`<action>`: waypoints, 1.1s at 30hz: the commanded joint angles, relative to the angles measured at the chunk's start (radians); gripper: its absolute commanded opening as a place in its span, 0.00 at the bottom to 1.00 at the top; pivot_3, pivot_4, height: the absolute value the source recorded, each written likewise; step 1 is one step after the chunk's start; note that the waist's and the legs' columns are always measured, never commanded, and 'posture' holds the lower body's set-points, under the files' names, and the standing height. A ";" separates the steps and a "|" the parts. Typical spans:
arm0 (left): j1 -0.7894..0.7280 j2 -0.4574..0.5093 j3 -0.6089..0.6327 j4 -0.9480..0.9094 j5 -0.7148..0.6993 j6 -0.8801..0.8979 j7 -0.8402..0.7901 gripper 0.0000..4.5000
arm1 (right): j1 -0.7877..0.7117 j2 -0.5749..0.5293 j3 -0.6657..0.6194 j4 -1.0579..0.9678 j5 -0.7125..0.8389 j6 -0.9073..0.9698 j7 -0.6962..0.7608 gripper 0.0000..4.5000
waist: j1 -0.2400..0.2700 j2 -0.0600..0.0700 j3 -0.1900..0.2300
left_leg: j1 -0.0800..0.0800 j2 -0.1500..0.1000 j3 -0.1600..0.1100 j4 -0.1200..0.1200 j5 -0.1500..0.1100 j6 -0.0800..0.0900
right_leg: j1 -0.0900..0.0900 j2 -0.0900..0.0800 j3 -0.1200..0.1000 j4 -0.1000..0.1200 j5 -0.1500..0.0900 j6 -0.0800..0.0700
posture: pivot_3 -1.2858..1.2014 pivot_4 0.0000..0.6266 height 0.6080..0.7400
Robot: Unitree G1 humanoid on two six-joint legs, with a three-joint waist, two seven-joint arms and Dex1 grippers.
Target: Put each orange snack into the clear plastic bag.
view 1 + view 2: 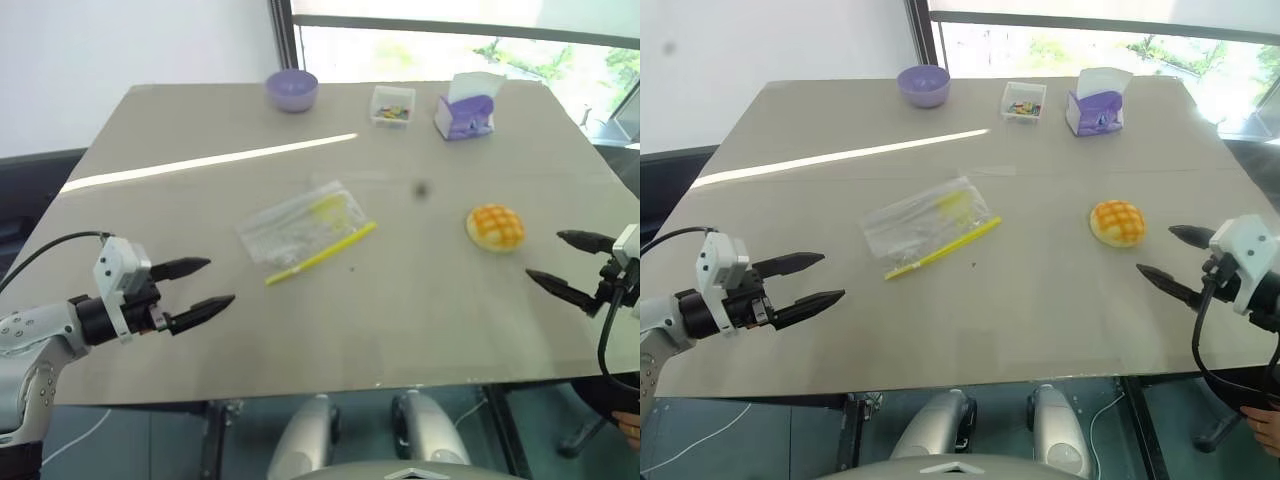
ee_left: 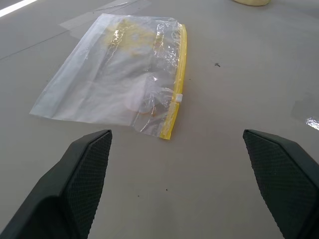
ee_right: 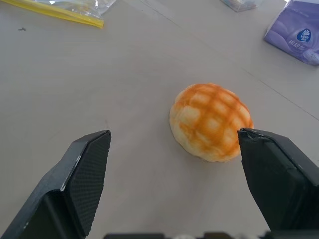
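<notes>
Orange snack (image 1: 495,227) sits on tabletop (image 1: 420,320), just ahead of right gripper (image 1: 567,262), well apart from clear plastic bag (image 1: 300,224) mid-table. Left gripper (image 1: 200,285) faces the bag. Both wide open, empty.

Grey table (image 1: 200,340), clear plastic bag (image 1: 300,226) flat near centre with yellow strip (image 1: 322,254) along its near edge, orange snack (image 1: 495,227) well apart to its right, purple bowl (image 1: 292,89), small clear box (image 1: 392,105) and purple tissue box (image 1: 465,109) along far edge
</notes>
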 commanded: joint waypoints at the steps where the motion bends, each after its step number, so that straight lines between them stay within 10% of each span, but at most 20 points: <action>1: -0.009 0.001 0.020 -0.029 -0.017 -0.008 0.010 0.99 | -0.017 -0.002 -0.009 -0.007 0.006 -0.015 0.001 0.96 | 0.000 0.000 0.000 | 0.000 0.000 0.000 0.000 0.000 0.000 | 0.000 0.000 0.000 0.000 0.000 0.000 | 0.52 0.24 1.00; 22: -0.119 -0.028 -0.046 -0.004 0.013 -0.030 0.081 0.99 | -0.099 0.088 0.099 -0.093 0.017 -0.009 -0.073 0.96 | -0.003 0.000 0.000 | 0.000 0.000 0.000 0.000 0.000 0.000 | 0.000 0.000 0.000 0.000 0.002 0.003 | 0.52 0.24 1.00; 33: -0.185 -0.063 -0.131 0.074 0.358 -0.257 0.353 0.99 | -0.297 0.247 0.430 -0.172 -0.102 -0.054 -0.125 0.96 | -0.002 0.000 0.000 | -0.001 0.000 -0.001 -0.001 0.000 0.000 | -0.001 0.001 -0.001 -0.001 0.002 0.003 | 0.52 0.24 1.00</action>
